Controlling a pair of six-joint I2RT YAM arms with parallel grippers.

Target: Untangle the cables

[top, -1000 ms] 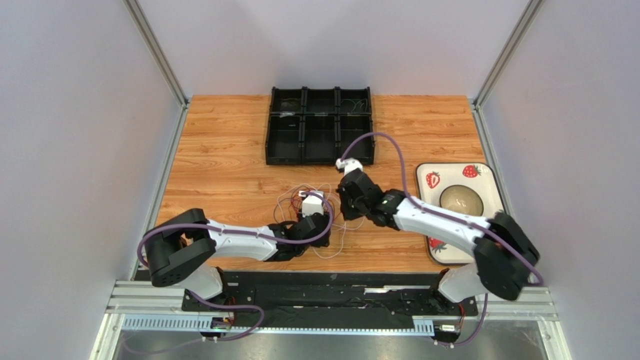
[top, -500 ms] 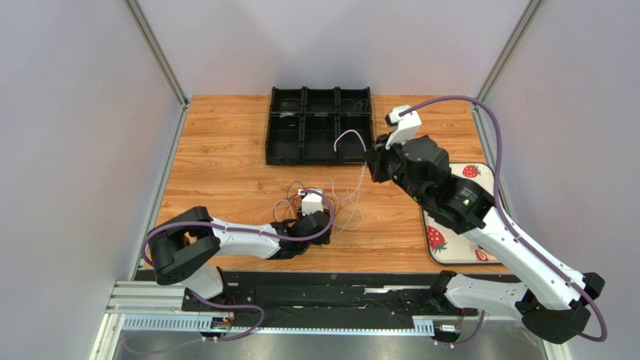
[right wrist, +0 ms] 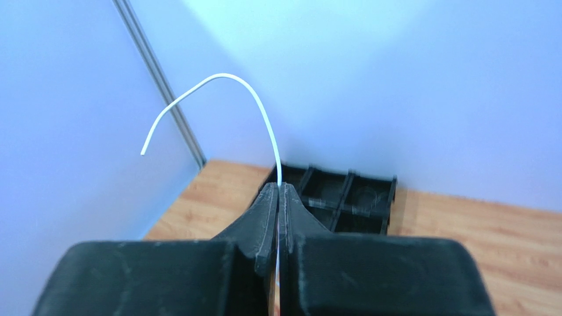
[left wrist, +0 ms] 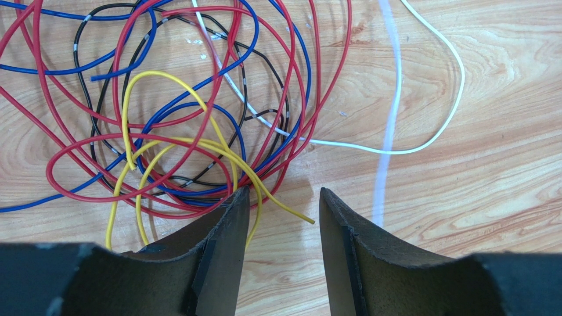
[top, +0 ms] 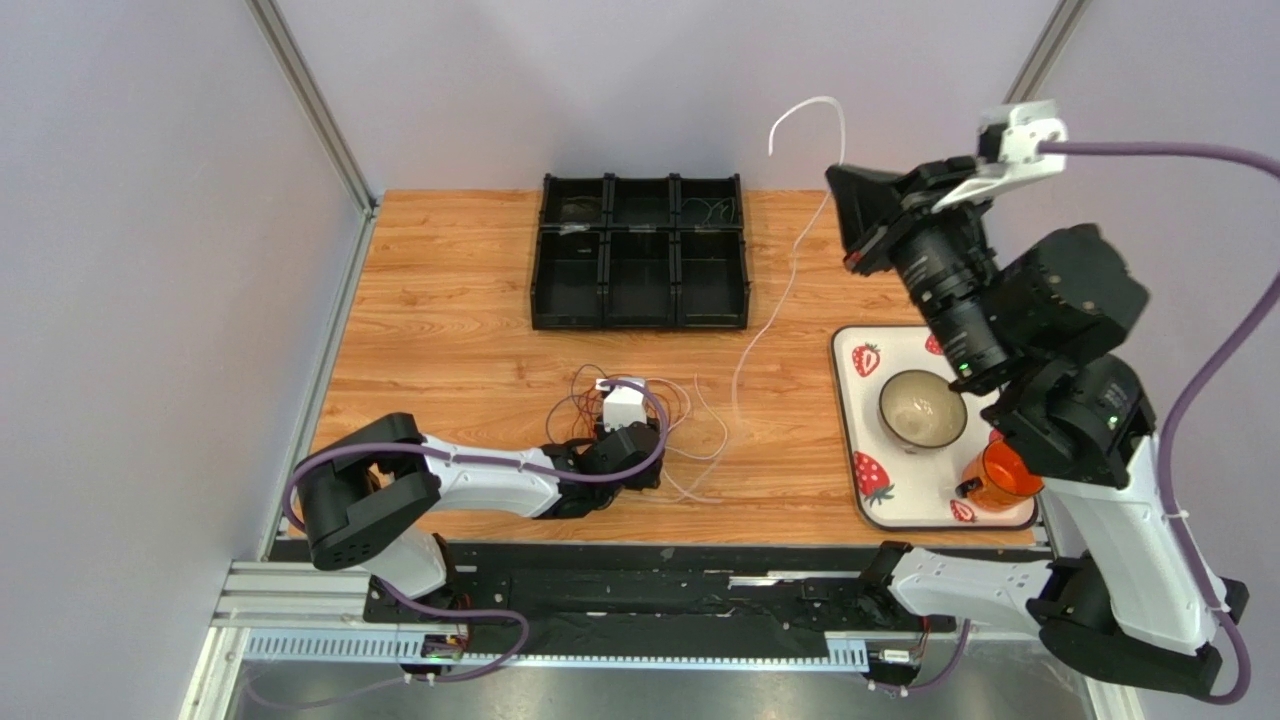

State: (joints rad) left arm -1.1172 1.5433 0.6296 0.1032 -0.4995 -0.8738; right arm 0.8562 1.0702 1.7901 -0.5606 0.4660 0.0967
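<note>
Above the worktop [top: 451, 300], the white cable [right wrist: 224, 75], judged limp and light, is pinched near its tip by the right claw [right wrist: 278, 191]; the left claw [left wrist: 281, 201] is released.

Bright wires on grained wood

The cables [left wrist: 211, 143] tangle in red, blue and yellow, with one black strand marked by small pale bands; the white cable [left wrist: 460, 85] is plain. The table [top: 451, 300] is orange-brown with wavy grain. The tray [top: 642, 321] is black, as are the left gripper [left wrist: 281, 224] and right gripper [right wrist: 278, 197]. The plate [top: 842, 413] is white with red strawberries, the bowl [top: 921, 408] cream, the cup [top: 1007, 468] orange, the hoses [top: 1157, 149] lilac.
</note>
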